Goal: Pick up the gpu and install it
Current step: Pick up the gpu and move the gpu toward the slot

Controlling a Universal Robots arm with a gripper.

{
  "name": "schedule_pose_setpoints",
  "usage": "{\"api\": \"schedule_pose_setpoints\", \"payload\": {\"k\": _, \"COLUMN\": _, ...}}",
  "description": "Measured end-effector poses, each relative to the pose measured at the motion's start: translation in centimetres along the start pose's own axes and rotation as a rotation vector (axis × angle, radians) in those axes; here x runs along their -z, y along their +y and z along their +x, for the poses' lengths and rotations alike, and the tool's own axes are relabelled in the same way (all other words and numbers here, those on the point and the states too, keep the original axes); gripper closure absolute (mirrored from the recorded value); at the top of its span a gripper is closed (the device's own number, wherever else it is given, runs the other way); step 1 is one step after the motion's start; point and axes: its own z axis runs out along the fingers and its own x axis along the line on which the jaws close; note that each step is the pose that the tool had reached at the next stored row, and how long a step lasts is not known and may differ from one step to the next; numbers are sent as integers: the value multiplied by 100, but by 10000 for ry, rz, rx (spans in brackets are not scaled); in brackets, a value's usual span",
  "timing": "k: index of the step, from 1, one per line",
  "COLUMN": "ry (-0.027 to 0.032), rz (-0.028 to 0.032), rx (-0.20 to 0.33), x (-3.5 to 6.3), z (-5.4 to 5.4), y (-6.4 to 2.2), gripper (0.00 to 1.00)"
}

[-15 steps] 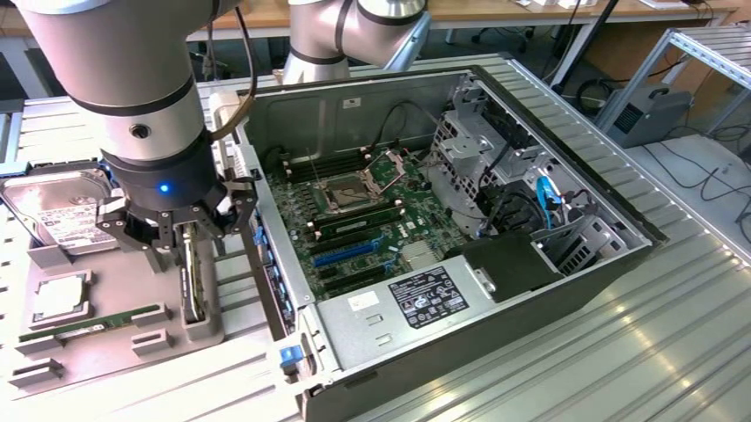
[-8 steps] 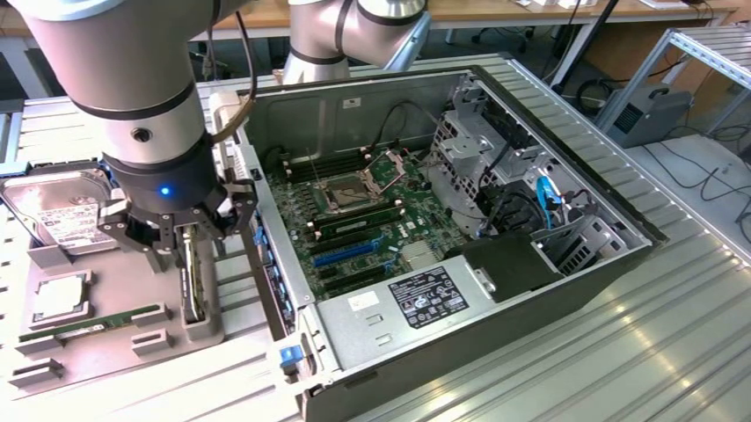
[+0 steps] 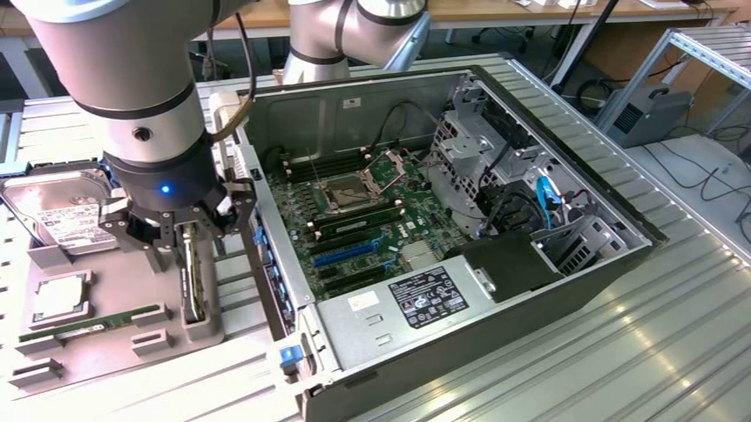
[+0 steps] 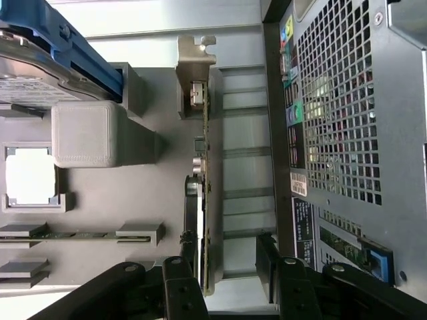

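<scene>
The arm is pointing straight down beside the computer case (image 3: 551, 299), its released claw (image 3: 182, 242) straddling the upright gpu (image 3: 185, 281).

gpu (image 3: 186, 286) 1 | hard drive (image 3: 59, 215) 1 | computer case (image 3: 340, 110) 1

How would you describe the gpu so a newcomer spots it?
Beside the open computer case, on the exterior view's left, sits a grey parts tray. On the tray's case side, the gpu stands on edge beneath the open gripper. Unlike the green memory stick and boxy hard drive, it is dark with a metal end bracket.
</scene>
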Motion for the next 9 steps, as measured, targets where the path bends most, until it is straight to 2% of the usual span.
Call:
{"api": "schedule_pose_setpoints", "payload": {"k": 4, "ry": -2, "rz": -1, "rx": -19, "x": -10, "z": 23, "y": 68, "gripper": 52}}
{"api": "schedule_pose_setpoints", "payload": {"k": 9, "ry": -4, "rz": 2, "rx": -110, "x": -24, "z": 59, "y": 102, "gripper": 52}}
